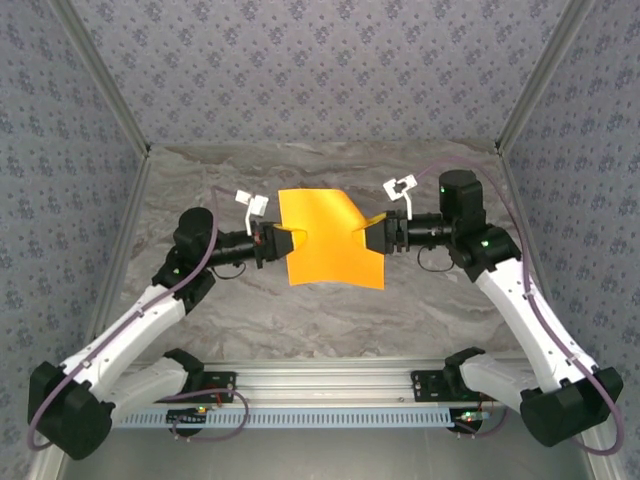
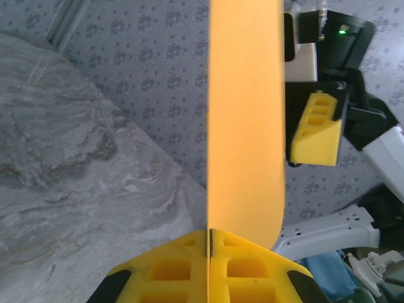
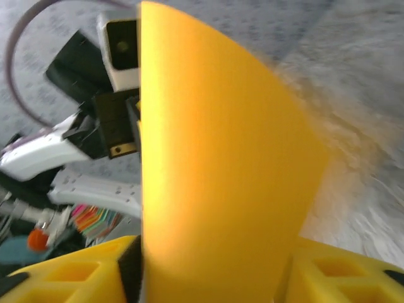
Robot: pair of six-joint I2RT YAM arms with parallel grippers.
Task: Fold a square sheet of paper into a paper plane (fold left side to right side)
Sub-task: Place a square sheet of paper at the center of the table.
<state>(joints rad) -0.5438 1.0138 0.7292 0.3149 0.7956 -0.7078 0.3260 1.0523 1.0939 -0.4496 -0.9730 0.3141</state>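
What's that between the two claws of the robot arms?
The square sheet of paper spans the gap: the left gripper is shut on one edge, the right gripper stands open around the other. The top view shows it.

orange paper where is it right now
In the top view the orange paper is held over the table, left edge pinched in the left tool, right edge inside the open right tool.

Grey marbled table (image 1: 330,320), floral-print walls (image 1: 320,70), alu rail (image 1: 330,385) at near edge.
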